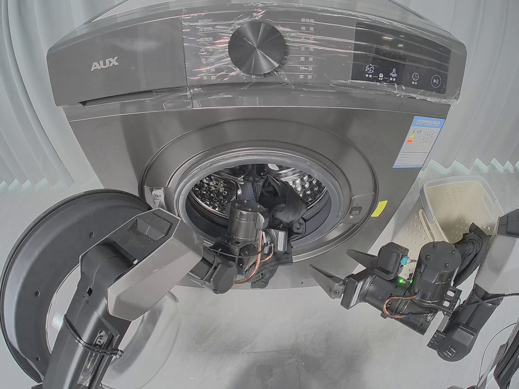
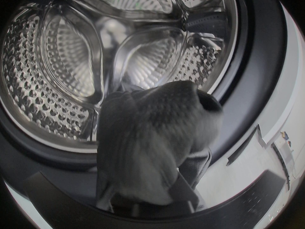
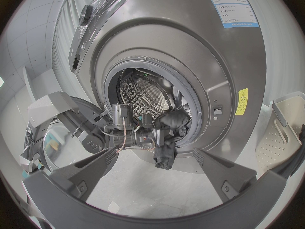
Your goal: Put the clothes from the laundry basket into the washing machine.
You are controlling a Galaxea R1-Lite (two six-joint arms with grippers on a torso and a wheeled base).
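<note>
Your left tool (image 1: pixel 277 240) sits at the mouth of the washing machine (image 1: pixel 259 131), clamped on a dark garment (image 1: pixel 281 203). The cloth is bunched up over the tool's tip. From the left wrist view the garment (image 2: pixel 152 137) rises in a rounded heap in front of the perforated steel drum (image 2: pixel 63 64). In the right wrist view, the bulk of the garment (image 3: pixel 173 121) lies just inside the round opening, against its lower right edge. A loose end hangs down below the tool, outside the opening and in front of the machine's lower front panel. You cannot tell from these views whether the cloth touches the drum wall.

The round door (image 1: pixel 38 255) stands swung wide open on the machine's left side.

Your right tool (image 1: pixel 331 261) hangs low in front of the machine's lower right corner, above the floor (image 1: pixel 281 330). Its jaws are spread apart with nothing between them, pointing toward the opening.

The cream laundry basket (image 1: pixel 459 201) stands on the floor just beside the machine's right side, close behind your right arm.
</note>
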